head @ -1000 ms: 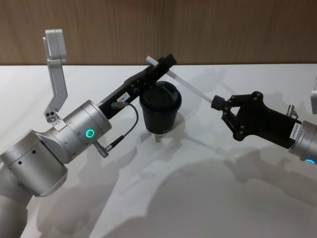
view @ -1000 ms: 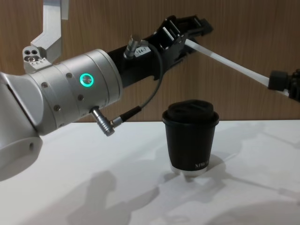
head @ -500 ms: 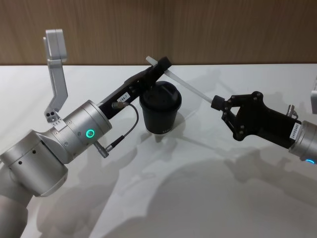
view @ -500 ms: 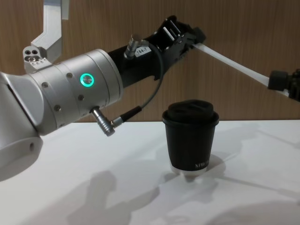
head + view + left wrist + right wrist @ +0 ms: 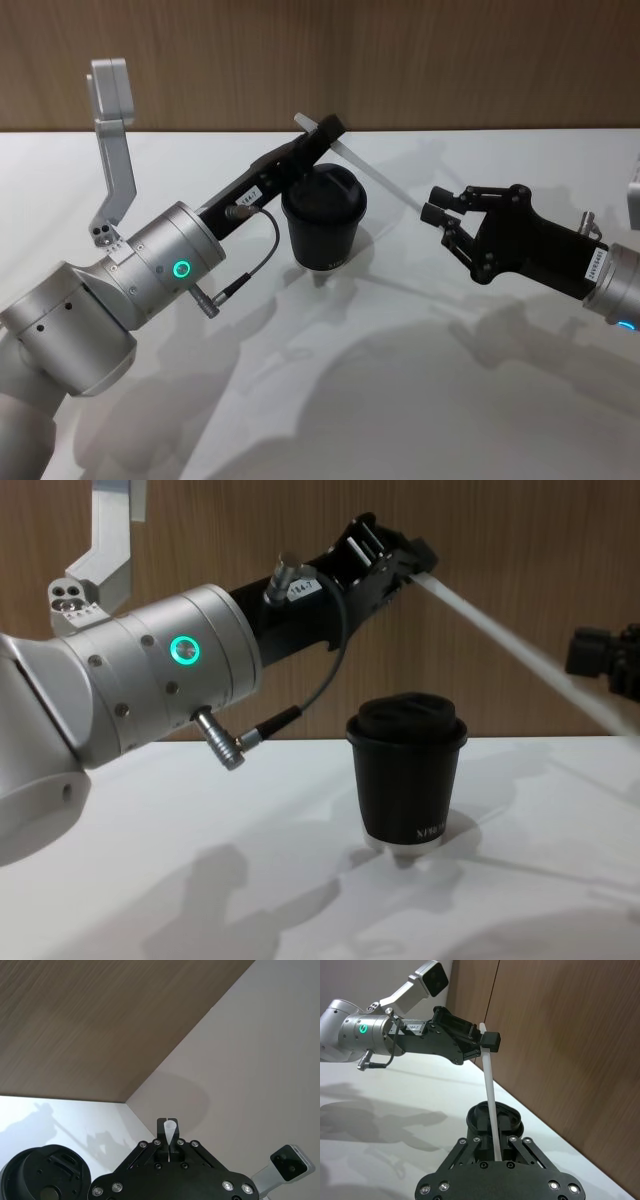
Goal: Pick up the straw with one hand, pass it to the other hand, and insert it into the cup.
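The white straw (image 5: pixel 372 171) hangs in the air above and behind the black lidded cup (image 5: pixel 323 228), slanting down to the right. My left gripper (image 5: pixel 327 130), on the silver wrist with the green ring, is shut on the straw's far upper end. My all-black right gripper (image 5: pixel 433 204) is open, its fingers spread on either side of the straw's lower end. In the chest view the straw (image 5: pixel 510 642) runs from the left gripper (image 5: pixel 415 562) down toward the right gripper (image 5: pixel 606 670), above the cup (image 5: pixel 405 780). The left wrist view shows the straw's tip (image 5: pixel 170 1129) between closed jaws.
The cup stands upright on the white table (image 5: pixel 400 400), under the left forearm. A wood-panelled wall (image 5: pixel 450 60) runs along the back. A grey bracket (image 5: pixel 112 150) rises from the left arm. There is free table on the right and at the front.
The left gripper closed on the straw's upper end. Then the right gripper's fingers opened off the lower end. The cup has not moved.
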